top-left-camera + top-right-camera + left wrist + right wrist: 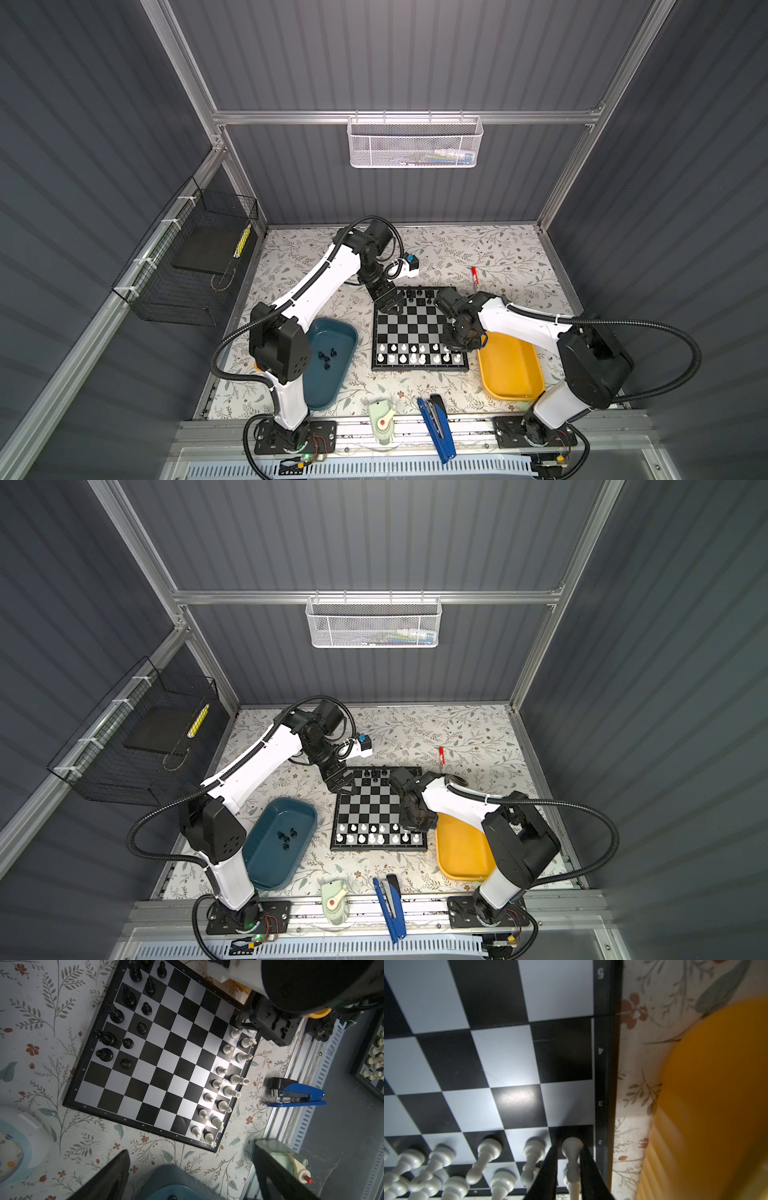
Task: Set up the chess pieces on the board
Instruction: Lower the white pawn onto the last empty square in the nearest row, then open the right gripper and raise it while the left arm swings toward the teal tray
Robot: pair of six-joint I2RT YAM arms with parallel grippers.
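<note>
At the near right corner of the board (411, 328), the right tool (568, 1151) is clamped on a white pawn (572, 1167), whose base sits at the last square of the second row. Step in hand, by judgement: seating this pawn to complete the white pieces (402, 358), which fill both near rows; the yellow tray (511, 374) beside them looks empty. Next move calls for parting the jaws and lifting straight up, clear of its neighbour. The right arm (528, 328) reaches in low, wrist bent steeply down. On the worktop (457, 249) left of the board, the teal tray (332, 386) holds four spare black pieces (326, 357). Farther off, placed black pieces (128, 997) occupy part of the far rows; the left tool (388, 307) hovers over the far left corner, jaws wide apart and empty, left arm (324, 282) stretched forward, wrist folded down.
</note>
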